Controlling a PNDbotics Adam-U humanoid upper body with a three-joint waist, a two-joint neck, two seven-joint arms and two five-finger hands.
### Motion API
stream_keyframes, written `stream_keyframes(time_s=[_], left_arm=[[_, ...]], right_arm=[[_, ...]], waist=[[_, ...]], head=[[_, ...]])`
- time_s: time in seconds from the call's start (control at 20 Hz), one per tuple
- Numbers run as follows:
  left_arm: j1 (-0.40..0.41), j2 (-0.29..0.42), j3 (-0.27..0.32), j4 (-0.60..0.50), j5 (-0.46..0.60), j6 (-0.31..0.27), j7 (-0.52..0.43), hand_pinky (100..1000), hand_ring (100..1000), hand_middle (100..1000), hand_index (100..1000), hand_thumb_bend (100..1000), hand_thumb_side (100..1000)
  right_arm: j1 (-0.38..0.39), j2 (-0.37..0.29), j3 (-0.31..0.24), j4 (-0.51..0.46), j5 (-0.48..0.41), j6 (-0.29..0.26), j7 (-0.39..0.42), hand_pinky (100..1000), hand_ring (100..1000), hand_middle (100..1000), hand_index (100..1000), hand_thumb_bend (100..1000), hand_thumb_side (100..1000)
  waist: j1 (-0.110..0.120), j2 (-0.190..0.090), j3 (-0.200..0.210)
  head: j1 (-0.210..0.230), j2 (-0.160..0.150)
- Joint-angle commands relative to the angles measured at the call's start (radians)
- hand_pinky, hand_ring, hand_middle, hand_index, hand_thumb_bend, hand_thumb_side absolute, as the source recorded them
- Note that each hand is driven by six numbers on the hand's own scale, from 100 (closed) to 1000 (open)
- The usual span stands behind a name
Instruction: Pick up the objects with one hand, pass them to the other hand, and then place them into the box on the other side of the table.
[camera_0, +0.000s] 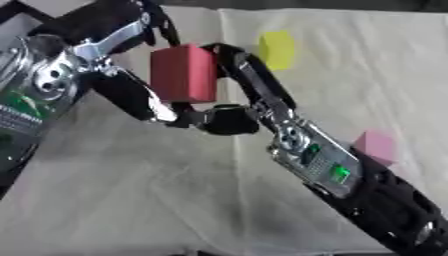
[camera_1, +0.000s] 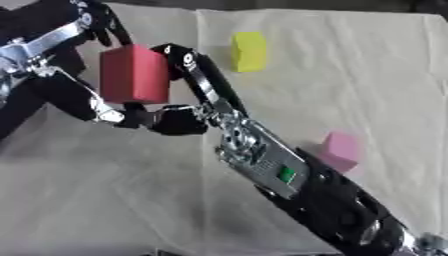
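Clearly the work is at its handover: the red block (camera_0: 184, 73) is held up off the worktop (camera_0: 131, 190) between both hands, toward eleven o'clock in the left eye view. The left hand (camera_0: 131, 97) comes in from nine o'clock with fingers curled round the block's left side, while the right hand (camera_0: 249, 82) reaches up from five o'clock with its fingers pressed along the block's right face and a thumb under it. Both look to be grasping it, so the pass seems neither finished nor let go by either side; which hand is giving I cannot tell.

Left to do, by my reading: this block must go into the box, and two more wait on the cloth, a yellow block (camera_1: 249, 51) at one o'clock and a pink block (camera_1: 340, 150) at four o'clock beside the right forearm, well apart from each other.

No box shows in either view, so its contents cannot be told.
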Motion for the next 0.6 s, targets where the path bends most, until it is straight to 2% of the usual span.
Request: stream_keyframes(time_s=[0.05,0.6], left_arm=[[-0.018,-0.003,0.001,-0.001,0.005,0.008,0.009,740,663,685,681,558,334],[-0.018,0.024,0.005,-0.089,0.052,0.025,-0.078,755,675,700,701,527,276]], right_arm=[[-0.02,0.015,0.024,-0.035,-0.016,-0.003,0.012,744,600,333,424,440,100],[-0.003,0.006,0.024,-0.035,0.001,0.017,0.023,745,599,332,422,450,100]], waist=[[0.003,-0.015,0.001],[0.002,-0.016,0.008]], head=[[-0.002,0.005],[-0.009,0.005]])
